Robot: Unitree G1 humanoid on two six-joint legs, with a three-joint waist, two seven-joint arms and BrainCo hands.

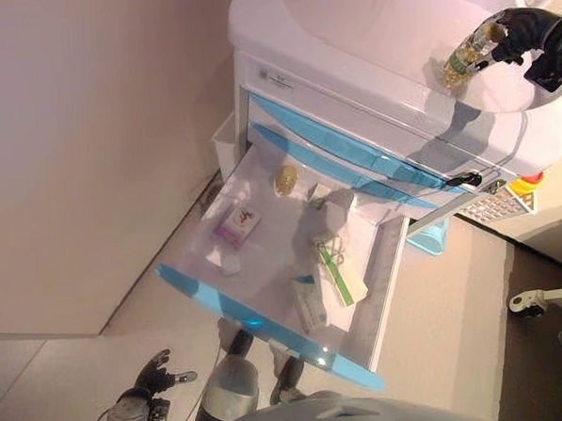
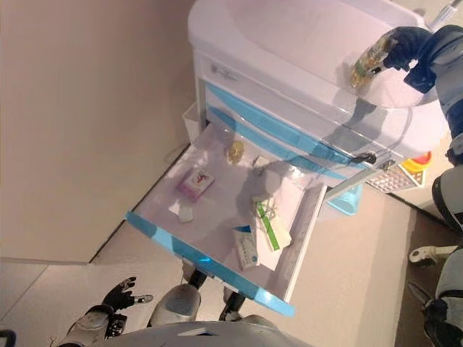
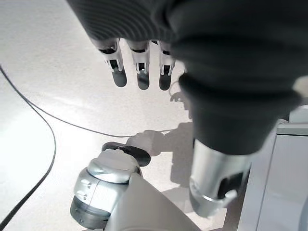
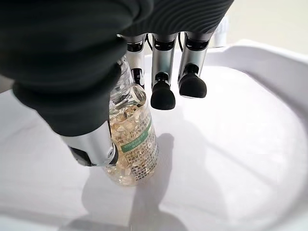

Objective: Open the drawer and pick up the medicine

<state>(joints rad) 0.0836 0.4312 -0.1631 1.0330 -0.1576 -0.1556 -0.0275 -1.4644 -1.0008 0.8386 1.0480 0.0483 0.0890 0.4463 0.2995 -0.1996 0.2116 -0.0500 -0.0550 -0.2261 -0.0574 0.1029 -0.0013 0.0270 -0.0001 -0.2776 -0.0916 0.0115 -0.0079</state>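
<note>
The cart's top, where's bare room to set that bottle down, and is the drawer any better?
The cart top is bare everywhere except where the right hand holds the bottle. The open drawer is crowded along its right half with boxes; the main free patch lies in the middle, between the pink box and those boxes.

Drawer open, bottle held over the cart top

The right hand (image 2: 405,45) grips a clear medicine bottle (image 2: 365,63) above the white cart top (image 2: 289,36) at the far right. Below, the drawer (image 2: 217,249) stands pulled out, holding a pink box (image 2: 195,183), a small amber bottle (image 2: 235,151) and a green-striped packet (image 2: 269,225). The left hand (image 2: 121,293) hangs low at the near left, fingers spread
</note>
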